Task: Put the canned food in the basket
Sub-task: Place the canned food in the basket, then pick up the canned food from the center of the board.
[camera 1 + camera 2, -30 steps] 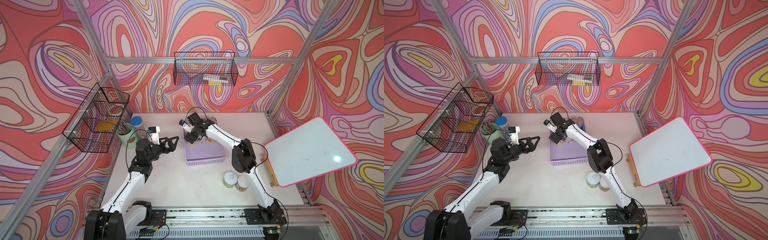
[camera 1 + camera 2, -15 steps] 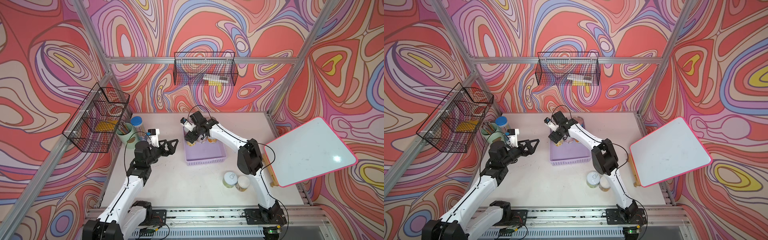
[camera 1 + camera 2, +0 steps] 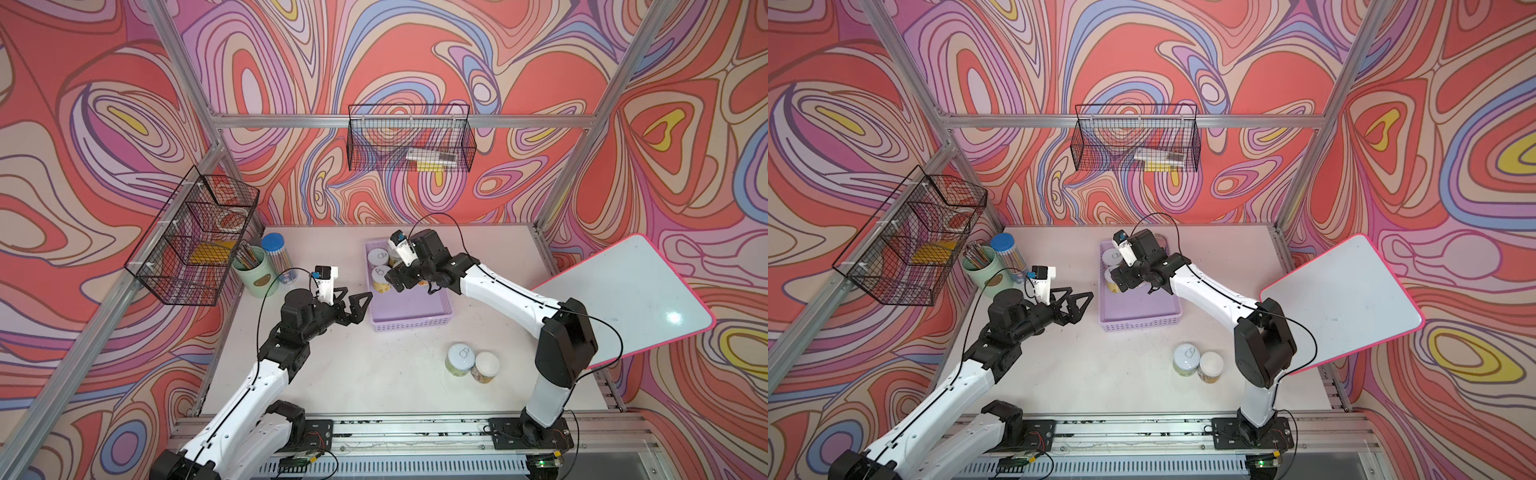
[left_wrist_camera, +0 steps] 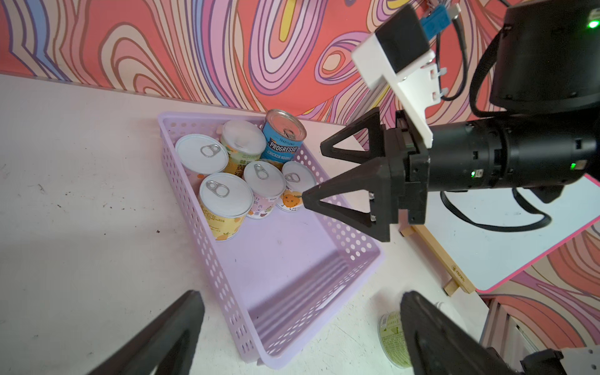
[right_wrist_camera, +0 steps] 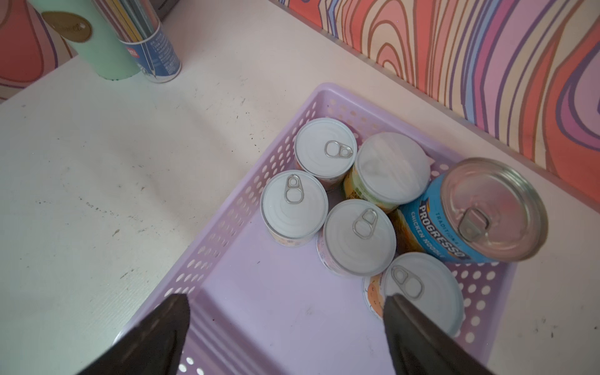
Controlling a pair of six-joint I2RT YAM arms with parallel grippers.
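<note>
Jaws of your right gripper (image 5: pixel 285 305) have just spread wide, holding nothing; six cans (image 5: pixel 358 235) now stand in the basket (image 5: pixel 224 227), centre-right of frame. Your left gripper (image 3: pixel 358 300) is wide open, empty. Two cans (image 3: pixel 461 359) wait on the worktop (image 3: pixel 353 374), lower right of centre, so fetch those next.

Lilac basket (image 4: pixel 211 250), white-lidded cans (image 4: pixel 226 194) — the taller can (image 4: pixel 281 146) blue-and-yellow, silver-topped — against walls (image 3: pixel 374 62) swirled red, pink, purple.
</note>
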